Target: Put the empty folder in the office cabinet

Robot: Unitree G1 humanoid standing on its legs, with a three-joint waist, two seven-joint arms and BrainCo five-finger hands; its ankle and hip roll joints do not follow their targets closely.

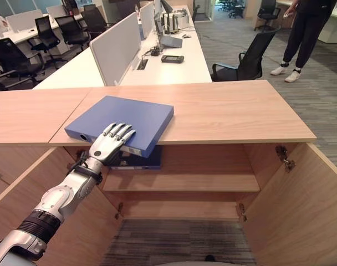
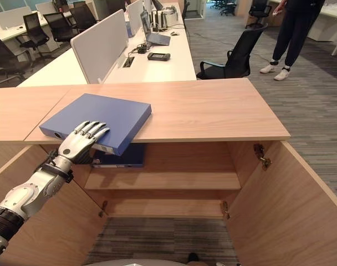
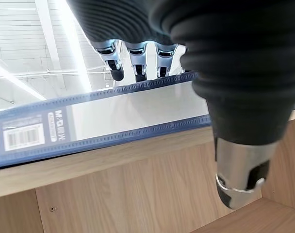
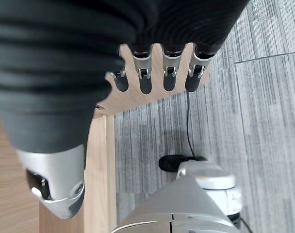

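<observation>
A blue folder [image 1: 129, 119] lies flat on the wooden cabinet top [image 1: 229, 111], its near corner hanging over the front edge. My left hand [image 1: 108, 144] rests on that near end, its fingers [image 3: 136, 60] laid straight over the top. The thumb [image 3: 239, 170] stays below, in front of the cabinet and apart from the folder's labelled spine [image 3: 113, 114]. The hand is open. My right hand [image 4: 145, 77] hangs open beside the cabinet's wood above the carpet, holding nothing.
The cabinet stands open, with doors swung out at left and right [image 1: 301, 205]. A second blue folder [image 1: 139, 160] lies on the upper shelf [image 1: 202, 182]. Beyond are a white desk [image 1: 174, 66], a black office chair [image 1: 249, 58] and a standing person [image 1: 304, 33].
</observation>
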